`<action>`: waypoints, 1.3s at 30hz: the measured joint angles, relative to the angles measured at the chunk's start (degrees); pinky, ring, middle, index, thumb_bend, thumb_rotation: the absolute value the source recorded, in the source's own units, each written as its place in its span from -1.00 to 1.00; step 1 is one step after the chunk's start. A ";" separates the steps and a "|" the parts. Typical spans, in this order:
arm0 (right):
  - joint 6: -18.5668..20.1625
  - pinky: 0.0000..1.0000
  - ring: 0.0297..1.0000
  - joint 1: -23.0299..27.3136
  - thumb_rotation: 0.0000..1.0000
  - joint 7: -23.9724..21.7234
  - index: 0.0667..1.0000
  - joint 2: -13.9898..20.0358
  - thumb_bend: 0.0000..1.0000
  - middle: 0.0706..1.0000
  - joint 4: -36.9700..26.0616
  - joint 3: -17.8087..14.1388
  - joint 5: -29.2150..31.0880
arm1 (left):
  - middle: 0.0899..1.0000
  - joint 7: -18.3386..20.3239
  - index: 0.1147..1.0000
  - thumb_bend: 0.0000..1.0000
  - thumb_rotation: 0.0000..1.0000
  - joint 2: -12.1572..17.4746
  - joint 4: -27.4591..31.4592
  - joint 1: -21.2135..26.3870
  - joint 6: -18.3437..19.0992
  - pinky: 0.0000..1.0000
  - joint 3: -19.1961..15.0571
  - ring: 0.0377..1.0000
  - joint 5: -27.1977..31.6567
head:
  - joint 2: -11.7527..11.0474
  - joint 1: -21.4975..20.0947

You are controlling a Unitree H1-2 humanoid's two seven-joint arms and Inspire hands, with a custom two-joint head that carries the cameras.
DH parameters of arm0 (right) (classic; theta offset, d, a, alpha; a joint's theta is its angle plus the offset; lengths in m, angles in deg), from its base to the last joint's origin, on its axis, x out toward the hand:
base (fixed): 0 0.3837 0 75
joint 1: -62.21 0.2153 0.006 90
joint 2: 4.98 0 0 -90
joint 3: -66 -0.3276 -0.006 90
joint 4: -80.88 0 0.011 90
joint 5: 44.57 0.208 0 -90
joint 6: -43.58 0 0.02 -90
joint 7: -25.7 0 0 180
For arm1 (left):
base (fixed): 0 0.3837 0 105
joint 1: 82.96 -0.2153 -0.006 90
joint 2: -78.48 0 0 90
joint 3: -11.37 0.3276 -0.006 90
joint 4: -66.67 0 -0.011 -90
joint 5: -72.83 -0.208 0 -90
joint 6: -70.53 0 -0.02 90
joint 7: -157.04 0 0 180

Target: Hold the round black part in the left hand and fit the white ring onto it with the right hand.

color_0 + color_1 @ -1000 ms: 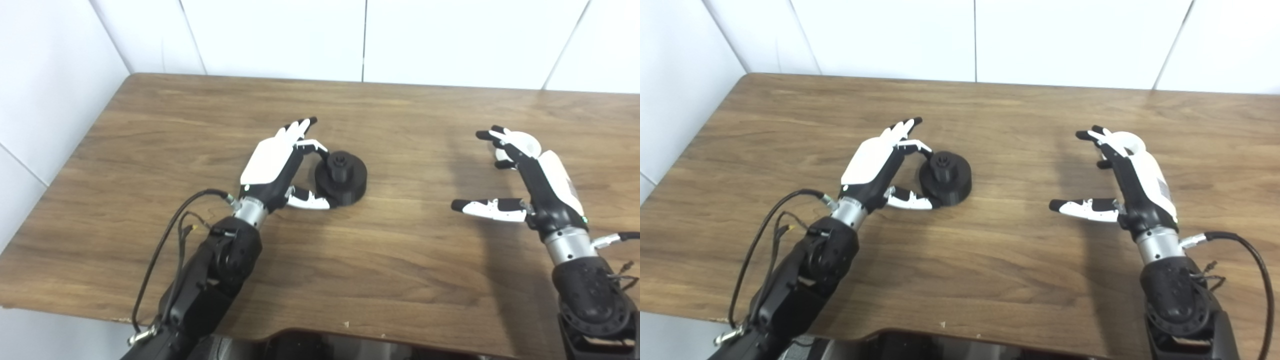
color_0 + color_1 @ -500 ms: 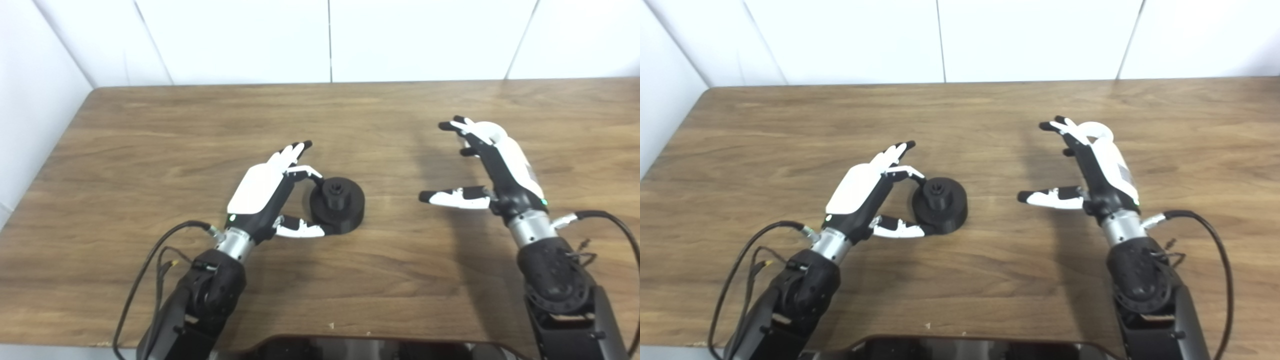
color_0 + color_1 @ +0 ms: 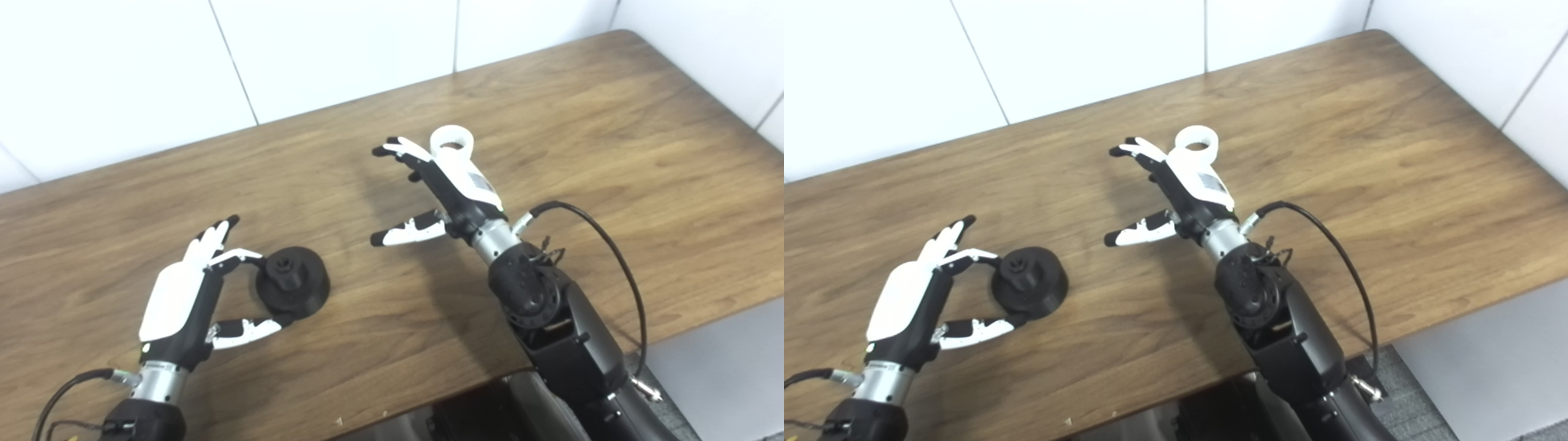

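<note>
- Left hand [image 3: 184, 300] is hovering just above the tabletop [image 3: 612, 141], fingers spread and cupping around the round black part [image 3: 292, 286]; thumb tip and one fingertip are gripping its rim, part is held just above the wood.
- Right hand [image 3: 441, 190] is hovering with fingers apart, holding nothing.
- White ring [image 3: 452, 140] is lying just beyond the right hand's far side, touching or nearly so; cannot tell which.
- Risks: right hand's back is facing the ring, so reaching may be knocking it away; left grip on the rim may be letting the black part slide or tip during lifting.
</note>
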 measured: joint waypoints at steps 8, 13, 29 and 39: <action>0.05 0.44 0.69 0.12 -0.50 1.32 0.62 -0.19 0.67 0.83 0.06 -0.86 -0.11 | 1.00 -0.10 0.06 0.82 -0.42 -0.38 -0.96 0.12 -1.65 1.00 -0.90 1.00 0.45 | -0.09 0.27; -0.03 0.49 0.86 1.01 -0.31 5.15 0.67 0.14 0.64 0.96 1.15 -1.00 -4.97 | 1.00 0.20 0.07 0.81 -0.41 -0.52 -0.95 0.11 -1.61 1.00 -1.03 1.00 0.33 | -0.35 0.01; 3.64 0.86 1.00 10.22 -0.07 0.57 0.73 8.71 0.84 1.00 5.10 -2.10 -13.67 | 1.00 2.13 0.07 0.80 -0.44 -1.18 0.55 -0.17 0.23 1.00 -1.50 1.00 0.01 | -0.26 0.71; 6.60 0.80 1.00 14.30 0.13 -4.78 0.77 12.58 1.00 1.00 11.45 -2.39 -14.09 | 1.00 2.24 0.08 0.80 -0.44 -1.28 0.65 -0.42 0.33 1.00 -1.72 1.00 0.01 | -0.26 0.97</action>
